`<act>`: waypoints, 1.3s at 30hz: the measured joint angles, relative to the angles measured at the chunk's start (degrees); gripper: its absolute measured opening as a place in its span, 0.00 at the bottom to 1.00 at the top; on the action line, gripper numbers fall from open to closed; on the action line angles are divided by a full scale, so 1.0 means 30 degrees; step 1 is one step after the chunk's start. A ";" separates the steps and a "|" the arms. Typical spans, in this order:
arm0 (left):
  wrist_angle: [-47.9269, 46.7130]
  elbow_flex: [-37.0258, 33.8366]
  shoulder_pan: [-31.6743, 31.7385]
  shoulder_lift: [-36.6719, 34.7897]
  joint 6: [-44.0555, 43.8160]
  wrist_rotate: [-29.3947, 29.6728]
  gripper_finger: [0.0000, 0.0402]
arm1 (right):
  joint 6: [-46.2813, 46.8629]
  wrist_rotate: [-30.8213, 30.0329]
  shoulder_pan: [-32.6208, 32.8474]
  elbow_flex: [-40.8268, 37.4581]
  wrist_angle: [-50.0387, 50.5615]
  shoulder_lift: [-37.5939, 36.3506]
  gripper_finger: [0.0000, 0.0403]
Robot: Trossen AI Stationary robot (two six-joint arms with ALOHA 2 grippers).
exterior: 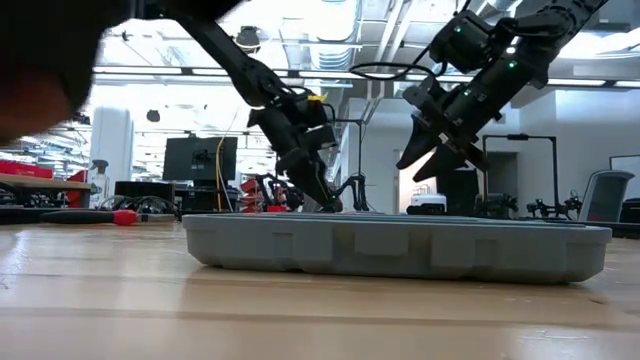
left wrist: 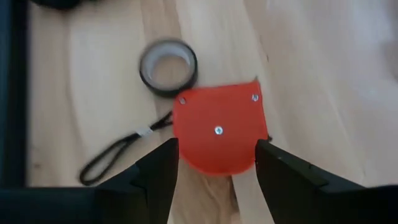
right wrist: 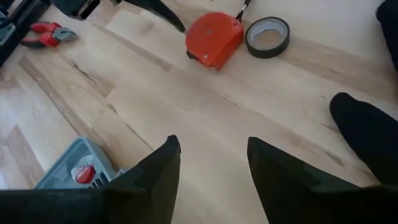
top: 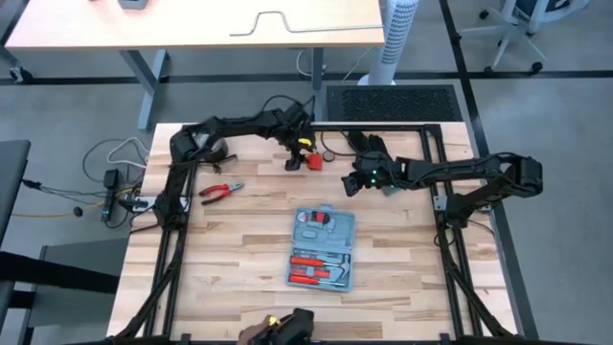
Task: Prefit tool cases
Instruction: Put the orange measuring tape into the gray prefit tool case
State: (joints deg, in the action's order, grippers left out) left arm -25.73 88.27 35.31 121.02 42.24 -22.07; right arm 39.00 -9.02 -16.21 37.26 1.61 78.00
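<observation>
blue-grey tool case (top: 323, 248) lies open mid-table, long axis running front to back. we see our left gripper (left wrist: 216, 163), fingers apart, hovering just short of the red tape measure (left wrist: 219, 129); our right gripper (right wrist: 212, 160), also apart, hovers nearer the case.

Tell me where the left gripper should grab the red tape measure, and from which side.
Probably across its two flat-ish side edges, coming straight down from above. The tape measure lies flat on its broad face, and the left gripper is open but not yet around it. Keep clear of the tape roll beside its far edge and the black wrist strap.
</observation>
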 joint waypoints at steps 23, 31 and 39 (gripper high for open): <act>-0.0713 0.1887 -0.0353 0.1960 -0.1571 0.2413 0.50 | -0.0007 -0.0007 0.0067 0.0000 0.0413 0.0000 0.49; -0.1425 0.1902 -0.0725 0.1583 -0.3792 0.5764 0.50 | -0.0015 -0.0007 -0.0021 0.0000 0.0414 0.0000 0.49; -0.1775 0.1917 -0.0819 0.1498 -0.3522 0.6009 0.50 | -0.0153 -0.0007 -0.0021 0.0000 0.0436 0.0000 0.49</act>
State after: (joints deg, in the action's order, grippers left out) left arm -31.05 94.02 32.85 125.51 31.68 -4.04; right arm 38.54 -9.04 -16.27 37.26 2.92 78.00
